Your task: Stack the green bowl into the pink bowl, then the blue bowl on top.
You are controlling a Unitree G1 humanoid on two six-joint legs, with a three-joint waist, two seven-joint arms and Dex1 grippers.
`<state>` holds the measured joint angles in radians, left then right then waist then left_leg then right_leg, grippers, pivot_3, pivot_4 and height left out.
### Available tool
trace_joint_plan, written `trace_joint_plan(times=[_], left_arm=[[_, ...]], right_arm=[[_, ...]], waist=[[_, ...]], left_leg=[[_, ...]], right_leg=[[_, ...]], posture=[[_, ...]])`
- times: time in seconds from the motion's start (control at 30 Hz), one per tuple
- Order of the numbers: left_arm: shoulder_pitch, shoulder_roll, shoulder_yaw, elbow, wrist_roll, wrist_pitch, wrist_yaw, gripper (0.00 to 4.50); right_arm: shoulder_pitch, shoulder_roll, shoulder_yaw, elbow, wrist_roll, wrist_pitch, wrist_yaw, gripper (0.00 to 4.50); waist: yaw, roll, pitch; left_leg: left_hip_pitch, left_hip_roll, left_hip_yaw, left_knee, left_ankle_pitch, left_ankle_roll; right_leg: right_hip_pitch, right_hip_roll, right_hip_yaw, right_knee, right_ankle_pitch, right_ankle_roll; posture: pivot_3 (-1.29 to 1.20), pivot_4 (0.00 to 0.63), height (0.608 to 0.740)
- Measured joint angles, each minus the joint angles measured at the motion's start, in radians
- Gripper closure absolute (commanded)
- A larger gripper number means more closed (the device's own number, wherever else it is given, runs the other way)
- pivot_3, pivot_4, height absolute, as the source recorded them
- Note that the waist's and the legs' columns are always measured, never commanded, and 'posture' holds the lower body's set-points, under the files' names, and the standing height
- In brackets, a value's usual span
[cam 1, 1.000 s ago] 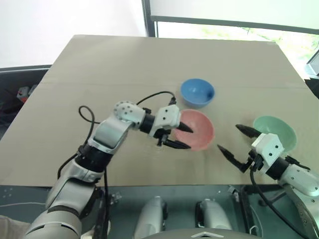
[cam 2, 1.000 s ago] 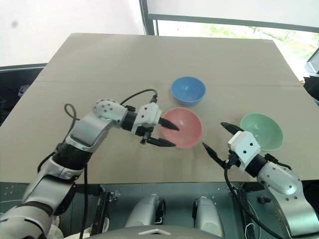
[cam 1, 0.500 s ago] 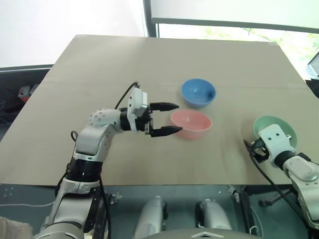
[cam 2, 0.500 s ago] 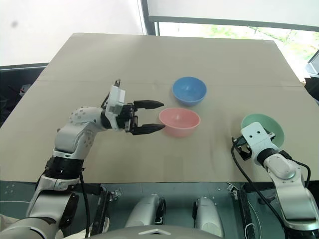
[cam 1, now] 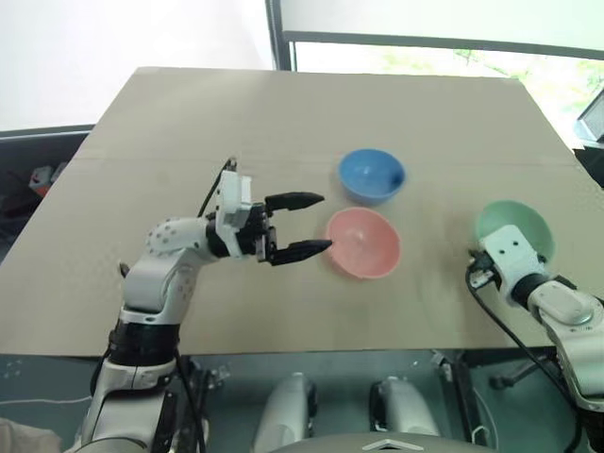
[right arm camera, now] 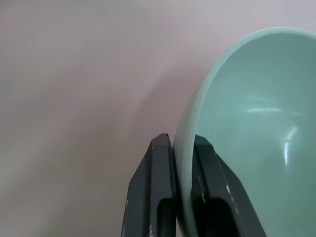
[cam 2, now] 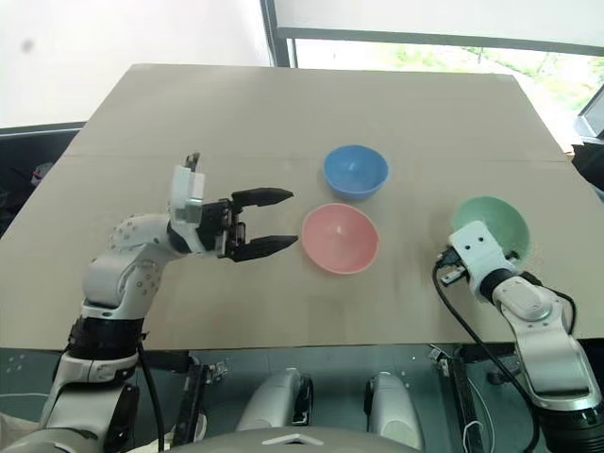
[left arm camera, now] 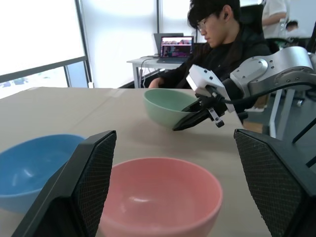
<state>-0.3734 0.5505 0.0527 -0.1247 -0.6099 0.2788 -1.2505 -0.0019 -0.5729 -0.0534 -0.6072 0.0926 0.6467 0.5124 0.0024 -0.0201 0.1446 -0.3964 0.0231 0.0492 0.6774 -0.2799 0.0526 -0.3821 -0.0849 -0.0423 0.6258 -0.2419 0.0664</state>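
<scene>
Room: I see big bright windows, a person (left arm camera: 217, 44) seated by a laptop (left arm camera: 176, 47).
Desk (cam 1: 283, 123): wide, tan, matte.
Round pale-green bowl (cam 1: 524, 219): right edge, rim pinched by my right end effector (right arm camera: 181, 148).
Round salmon-pink bowl (cam 1: 363, 243): centre.
Round blue bowl (cam 1: 371, 175): just behind it.
Left end effector (cam 1: 304, 225): open, empty, beside pink.

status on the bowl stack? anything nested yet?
Nothing nested yet: the green bowl, pink bowl and blue bowl sit apart on the table. In hand: the right gripper is shut on the green bowl's rim, one finger inside, one outside. The left gripper is open beside the pink bowl, not touching it. Left: green into pink, then blue on top.
</scene>
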Motion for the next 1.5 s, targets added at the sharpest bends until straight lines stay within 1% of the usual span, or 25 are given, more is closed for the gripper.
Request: trace_joint_plan(times=[0.03, 0.07, 0.1, 0.13, 0.23, 0.27, 0.3, 0.4, 0.53, 0.57, 0.6, 0.67, 0.73, 0.77, 0.8, 0.93, 1.03, 1.1, 1.2, 1.23, 1.3, 1.33, 1.5], left_arm=[[0.018, 0.024, 0.014, 0.021, -0.003, -0.001, -0.019, 0.47], [0.020, 0.028, 0.018, 0.028, -0.003, -0.001, -0.020, 0.47], [0.032, 0.044, 0.031, 0.050, -0.003, -0.003, -0.027, 0.47], [0.035, 0.048, 0.034, 0.058, -0.003, -0.003, -0.030, 0.47], [0.064, 0.071, 0.056, 0.095, 0.001, -0.024, -0.046, 0.47], [0.065, 0.073, 0.057, 0.098, 0.003, -0.025, -0.047, 0.47], [0.066, 0.073, 0.056, 0.100, 0.011, -0.030, -0.047, 0.47], [0.066, 0.084, 0.056, 0.107, 0.030, -0.046, -0.048, 0.47], [0.067, 0.089, 0.056, 0.108, 0.040, -0.062, -0.050, 0.47], [0.067, 0.090, 0.056, 0.108, 0.041, -0.068, -0.050, 0.47], [0.069, 0.090, 0.056, 0.108, 0.043, -0.071, -0.048, 0.47], [0.076, 0.093, 0.056, 0.107, 0.050, -0.074, -0.038, 0.47], [0.089, 0.100, 0.057, 0.106, 0.055, -0.075, -0.032, 0.47], [0.102, 0.102, 0.060, 0.099, 0.056, -0.075, -0.030, 0.47], [0.107, 0.102, 0.060, 0.094, 0.056, -0.075, -0.029, 0.47], [0.124, 0.105, 0.063, 0.072, 0.056, -0.077, -0.011, 0.47], [0.125, 0.104, 0.063, 0.053, 0.056, -0.081, 0.000, 0.47], [0.125, 0.098, 0.063, 0.049, 0.056, -0.082, 0.013, 0.47], [0.129, 0.091, 0.062, 0.043, 0.057, -0.085, 0.026, 0.47], [0.129, 0.089, 0.062, 0.041, 0.058, -0.088, 0.031, 0.47], [0.128, 0.086, 0.061, 0.037, 0.059, -0.091, 0.035, 0.47], [0.128, 0.086, 0.061, 0.037, 0.060, -0.092, 0.037, 0.47], [0.147, 0.077, 0.056, 0.017, 0.068, -0.101, 0.059, 0.47]], right_arm=[[-0.049, 0.003, 0.051, -0.080, 0.042, -0.019, 0.041, 4.42], [-0.058, 0.005, 0.060, -0.097, 0.049, -0.023, 0.048, 4.42], [-0.088, 0.012, 0.097, -0.132, 0.070, -0.034, 0.070, 4.42], [-0.095, 0.013, 0.110, -0.137, 0.075, -0.038, 0.074, 4.42], [-0.195, 0.093, 0.234, -0.117, 0.112, -0.037, 0.104, 4.42], [-0.223, 0.114, 0.251, -0.102, 0.139, -0.036, 0.125, 4.42], [-0.283, 0.135, 0.279, -0.055, 0.179, -0.037, 0.166, 4.42], [-0.364, 0.149, 0.290, 0.058, 0.216, -0.037, 0.217, 4.42], [-0.415, 0.144, 0.310, 0.174, 0.236, -0.034, 0.281, 4.42], [-0.417, 0.147, 0.326, 0.208, 0.239, -0.037, 0.300, 3.74], [-0.417, 0.145, 0.345, 0.240, 0.231, -0.050, 0.310, 3.61], [-0.407, 0.130, 0.373, 0.273, 0.209, -0.081, 0.331, 2.59], [-0.389, 0.128, 0.376, 0.276, 0.207, -0.091, 0.335, 1.78], [-0.383, 0.134, 0.374, 0.274, 0.206, -0.109, 0.329, 1.22], [-0.378, 0.137, 0.369, 0.271, 0.205, -0.119, 0.325, 0.89], [-0.376, 0.142, 0.331, 0.247, 0.212, -0.154, 0.306, 0.89], [-0.445, 0.140, 0.266, 0.282, 0.198, -0.200, 0.277, 0.89], [-0.514, 0.116, 0.239, 0.361, 0.156, -0.266, 0.263, 0.89], [-0.569, 0.080, 0.235, 0.508, 0.067, -0.377, 0.255, 0.89], [-0.590, 0.081, 0.242, 0.590, 0.027, -0.433, 0.244, 0.89], [-0.617, 0.082, 0.253, 0.686, -0.018, -0.494, 0.234, 0.89], [-0.638, 0.082, 0.271, 0.756, -0.054, -0.554, 0.233, 0.89], [-0.690, 0.112, 0.333, 0.991, -0.165, -0.757, 0.225, 0.89]], waist=[[-0.004, 0.000, 0.000], [-0.005, 0.000, 0.000], [-0.004, -0.001, 0.000], [-0.001, -0.001, -0.001], [0.004, -0.002, 0.000], [0.007, -0.002, -0.001], [0.009, -0.002, 0.000], [0.014, -0.002, 0.000], [0.011, -0.002, 0.000], [0.011, -0.002, 0.000], [0.010, -0.001, 0.000], [0.010, -0.001, 0.000], [0.009, -0.001, 0.000], [0.009, -0.001, 0.000], [0.009, -0.001, 0.000], [0.011, -0.001, 0.000], [0.009, -0.001, 0.000], [0.009, -0.001, 0.000], [0.011, -0.001, 0.000], [0.009, -0.001, 0.000], [0.004, -0.001, 0.000], [0.002, -0.001, 0.000], [-0.014, 0.000, 0.000]], left_leg=[[0.000, 0.000, 0.000, 0.000, 0.000, 0.000], [0.001, 0.000, -0.001, 0.000, 0.000, 0.000], [0.001, 0.000, -0.001, 0.000, 0.000, 0.000], [0.000, 0.000, -0.001, 0.000, 0.000, 0.000], [0.000, -0.001, -0.001, 0.001, 0.000, 0.000], [0.000, -0.001, -0.001, 0.001, 0.000, 0.000], [0.000, -0.001, -0.001, 0.001, 0.000, 0.000], [-0.001, -0.001, -0.001, 0.001, 0.000, 0.000], [-0.001, -0.001, -0.001, 0.000, 0.000, 0.000], [-0.001, -0.001, -0.001, -0.001, 0.000, 0.000], [-0.001, -0.002, -0.001, -0.001, 0.000, 0.000], [-0.001, -0.002, 0.000, -0.002, 0.000, 0.000], [-0.001, -0.001, 0.000, -0.002, 0.000, 0.000], [-0.001, -0.001, 0.000, -0.002, 0.000, 0.000], [-0.001, -0.001, 0.000, -0.002, 0.000, 0.000], [0.000, -0.001, -0.001, -0.002, 0.000, 0.000], [0.000, -0.001, 0.000, -0.001, 0.000, 0.000], [0.001, -0.001, 0.000, -0.001, 0.000, 0.000], [0.000, -0.002, 0.000, -0.002, 0.000, 0.000], [0.000, -0.002, 0.000, -0.003, 0.000, 0.000], [-0.001, -0.003, 0.001, -0.004, 0.000, -0.001], [-0.001, -0.003, 0.001, -0.005, 0.000, -0.001], [-0.001, -0.002, 0.002, -0.006, 0.000, -0.001]], right_leg=[[0.000, 0.000, 0.000, 0.000, 0.000, 0.000], [0.000, 0.000, -0.001, 0.000, 0.000, 0.000], [0.001, 0.000, -0.001, 0.000, 0.000, 0.000], [0.001, -0.001, -0.002, 0.000, 0.000, 0.000], [0.001, -0.002, -0.001, -0.001, 0.000, 0.000], [0.001, -0.002, -0.001, -0.001, 0.000, 0.000], [0.001, -0.002, -0.001, -0.001, 0.000, 0.000], [0.001, -0.002, -0.002, -0.001, 0.000, 0.000], [0.000, -0.001, -0.002, -0.001, 0.000, 0.000], [0.000, -0.001, -0.002, -0.001, 0.000, 0.000], [0.000, -0.001, -0.002, 0.000, 0.000, 0.000], [0.000, -0.001, -0.002, 0.000, 0.000, 0.000], [0.000, -0.001, -0.002, -0.001, 0.000, 0.000], [0.000, -0.001, -0.002, -0.001, 0.000, 0.000], [0.000, -0.001, -0.002, -0.001, 0.000, 0.000], [0.000, -0.002, -0.002, 0.000, 0.000, 0.000], [0.000, -0.002, -0.002, 0.000, 0.000, 0.000], [0.000, -0.001, -0.002, 0.000, 0.000, 0.000], [-0.001, -0.001, -0.002, -0.001, 0.000, 0.000], [-0.001, -0.001, -0.002, -0.001, 0.000, 0.000], [-0.002, -0.001, -0.001, 0.000, 0.000, 0.000], [-0.002, -0.001, -0.001, 0.000, 0.000, 0.000], [-0.002, -0.001, -0.001, -0.001, 0.000, 0.000]], posture=[[0.00, 0.150, 0.740], [0.00, 0.150, 0.740], [0.00, 0.150, 0.740], [0.00, 0.150, 0.740], [0.00, 0.150, 0.740], [0.00, 0.150, 0.740], [0.00, 0.150, 0.740], [0.00, 0.150, 0.740], [0.00, 0.150, 0.740], [0.00, 0.150, 0.740], [0.00, 0.150, 0.740], [0.00, 0.150, 0.740], [0.00, 0.150, 0.740], [0.00, 0.150, 0.740], [0.00, 0.150, 0.740], [0.00, 0.150, 0.740], [0.00, 0.150, 0.740], [0.00, 0.150, 0.740], [0.00, 0.150, 0.740], [0.00, 0.150, 0.740], [0.00, 0.150, 0.740], [0.00, 0.150, 0.740], [0.00, 0.150, 0.740]])
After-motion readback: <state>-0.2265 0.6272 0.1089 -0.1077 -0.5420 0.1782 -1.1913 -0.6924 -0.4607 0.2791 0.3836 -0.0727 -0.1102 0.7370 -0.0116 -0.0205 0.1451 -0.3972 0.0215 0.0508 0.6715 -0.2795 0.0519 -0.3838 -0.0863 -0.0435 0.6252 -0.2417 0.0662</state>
